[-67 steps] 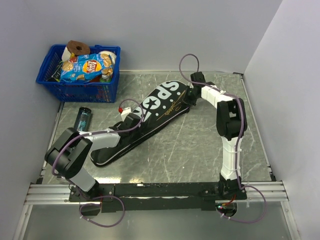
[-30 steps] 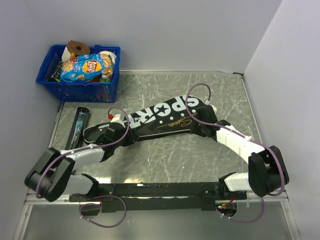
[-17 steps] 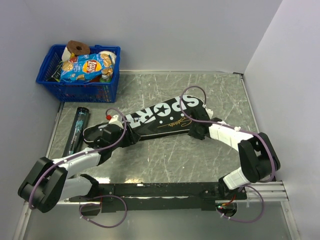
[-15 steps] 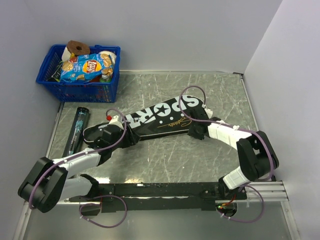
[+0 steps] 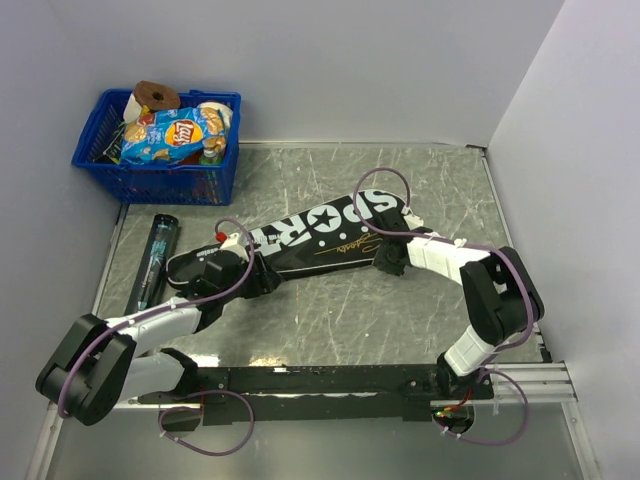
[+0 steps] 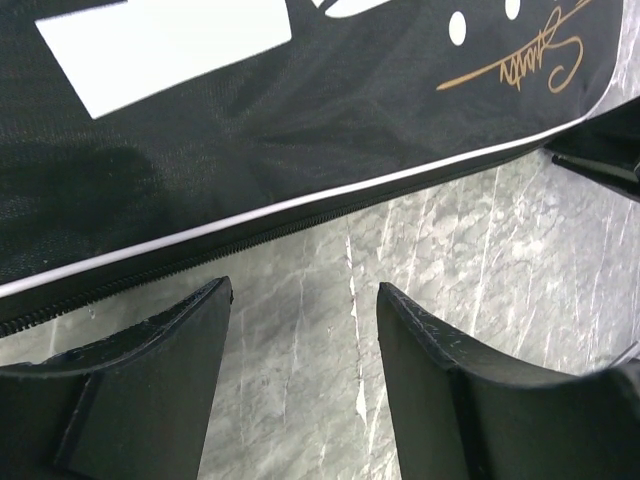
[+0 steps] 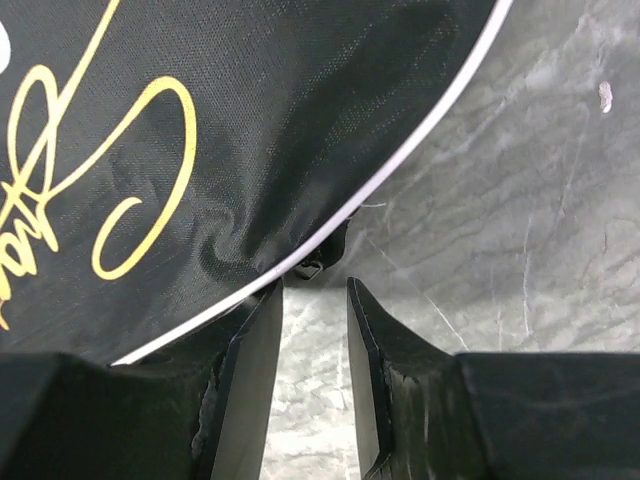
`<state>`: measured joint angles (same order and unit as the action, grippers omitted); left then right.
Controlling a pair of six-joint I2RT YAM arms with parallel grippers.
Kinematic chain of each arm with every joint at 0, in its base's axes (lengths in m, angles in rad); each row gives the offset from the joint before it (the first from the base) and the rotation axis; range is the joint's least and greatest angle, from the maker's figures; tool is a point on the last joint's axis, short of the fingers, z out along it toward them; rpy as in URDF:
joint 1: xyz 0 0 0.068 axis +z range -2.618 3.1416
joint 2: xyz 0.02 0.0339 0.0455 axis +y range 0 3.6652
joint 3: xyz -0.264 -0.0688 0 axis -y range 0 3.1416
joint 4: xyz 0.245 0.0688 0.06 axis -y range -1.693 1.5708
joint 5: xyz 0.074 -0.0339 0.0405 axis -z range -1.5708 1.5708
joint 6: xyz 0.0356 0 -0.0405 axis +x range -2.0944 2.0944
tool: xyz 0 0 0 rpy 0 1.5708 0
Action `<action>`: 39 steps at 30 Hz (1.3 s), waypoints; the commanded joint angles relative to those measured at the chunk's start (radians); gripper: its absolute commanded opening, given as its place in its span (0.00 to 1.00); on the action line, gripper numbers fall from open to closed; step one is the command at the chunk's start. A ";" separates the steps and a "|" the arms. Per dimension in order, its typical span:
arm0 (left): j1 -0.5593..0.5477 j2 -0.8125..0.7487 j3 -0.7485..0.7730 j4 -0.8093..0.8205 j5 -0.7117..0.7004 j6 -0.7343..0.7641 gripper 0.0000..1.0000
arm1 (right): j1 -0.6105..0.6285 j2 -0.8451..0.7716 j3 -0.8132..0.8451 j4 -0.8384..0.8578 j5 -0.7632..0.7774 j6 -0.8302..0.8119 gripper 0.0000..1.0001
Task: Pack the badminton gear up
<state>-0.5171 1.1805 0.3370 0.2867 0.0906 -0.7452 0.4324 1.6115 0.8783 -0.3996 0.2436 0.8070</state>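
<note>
Badminton bag [image 5: 310, 235] edges are sitting right at both sets of jaws. It is the black racket-shaped one with big white SPORT letters and gold writing. It is lying flat on the grey table [image 5: 400, 320], slanting from its thin end by the left arm to its wide end by the right arm.

The left gripper [image 6: 305, 290] is holding its jaws wide apart. Only bare table is showing between them. They are pointing at the bag's long near edge, where the white line and the zip are running, and they are sitting just short of it.

The right gripper [image 7: 310, 285] is holding its jaws close together, with a thin strip of table showing between them. Their tips are sitting right at the near edge of the bag's wide end. A small zip tab is poking out there and the cloth is puckering. I cannot tell if they are pinching anything.

A long dark tube [image 5: 155, 262] is lying just beside the bag's thin end. A blue basket [image 5: 160, 180] is standing farther from the bag, past the tube, with a crisp packet [image 5: 170, 135] lying on top.
</note>
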 commanded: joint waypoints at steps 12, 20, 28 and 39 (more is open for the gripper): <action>-0.003 -0.030 -0.016 0.029 0.024 0.015 0.65 | -0.001 0.044 0.057 0.010 0.042 0.006 0.26; -0.004 -0.035 -0.018 0.025 0.017 0.017 0.65 | -0.014 0.067 0.064 0.036 0.022 -0.051 0.09; -0.004 -0.027 -0.015 0.025 0.011 0.017 0.64 | -0.015 0.027 0.057 0.087 -0.046 -0.132 0.00; -0.004 -0.032 -0.015 0.026 0.006 0.018 0.64 | -0.015 -0.078 0.010 0.058 -0.024 -0.164 0.31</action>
<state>-0.5171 1.1664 0.3202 0.2859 0.1074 -0.7444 0.4183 1.5536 0.8783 -0.3519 0.1776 0.6552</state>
